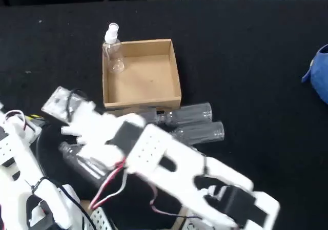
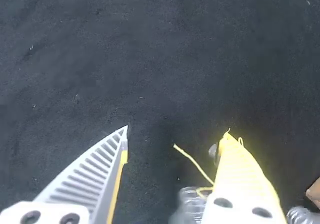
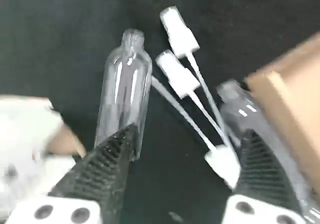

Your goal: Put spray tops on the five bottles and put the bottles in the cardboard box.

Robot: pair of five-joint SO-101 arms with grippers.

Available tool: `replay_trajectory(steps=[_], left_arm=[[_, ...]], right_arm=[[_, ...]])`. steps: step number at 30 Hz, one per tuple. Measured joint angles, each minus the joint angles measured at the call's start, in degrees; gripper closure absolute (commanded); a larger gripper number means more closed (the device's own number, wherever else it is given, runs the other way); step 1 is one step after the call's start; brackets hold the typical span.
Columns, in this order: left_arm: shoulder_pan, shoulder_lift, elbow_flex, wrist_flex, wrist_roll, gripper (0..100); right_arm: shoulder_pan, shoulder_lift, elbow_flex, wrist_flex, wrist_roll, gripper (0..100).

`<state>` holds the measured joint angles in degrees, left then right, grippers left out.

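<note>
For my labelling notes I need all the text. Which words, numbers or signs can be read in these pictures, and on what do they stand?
None: no readable print shows on the cardboard box, the clear bottles or the white spray tops.

No text, label or number is readable on the cardboard box [image 1: 142, 75] or the bottles [image 1: 192, 113]

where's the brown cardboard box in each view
high view: brown cardboard box, open, mid-table.
right wrist view: its tan corner beside the open right gripper.
left wrist view: black table cloth past the open left gripper instead.
shared landmark: that black table cloth, in all three.
</note>
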<state>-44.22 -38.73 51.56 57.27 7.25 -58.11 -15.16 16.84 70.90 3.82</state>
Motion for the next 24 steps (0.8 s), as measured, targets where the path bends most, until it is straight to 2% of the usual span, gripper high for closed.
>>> replay_trajectory(steps=[4,9,12,14,19,24], left_arm=[[3.1,0.0,-0.4,3.0,-9.9,82],[8.9,0.0,-10.3,16.3,-16.8,82],[13.6,0.0,-15.9,25.6,-18.1,82],[16.0,-0.1,-16.7,28.9,-18.4,82],[17.3,-0.1,-13.5,31.7,-18.5,82],[17.9,0.5,-5.5,32.1,-18.5,72]], right_arm=[[8.4,-7.1,3.0,7.5,10.0,76.5],[19.1,-18.4,11.0,12.2,18.5,76.6],[23.0,-27.4,16.0,12.5,21.6,76.7],[25.0,-33.0,19.3,12.5,23.1,76.8],[28.8,-42.5,24.9,12.5,26.4,76.8],[30.5,-43.2,28.2,10.9,27.0,76.8]])
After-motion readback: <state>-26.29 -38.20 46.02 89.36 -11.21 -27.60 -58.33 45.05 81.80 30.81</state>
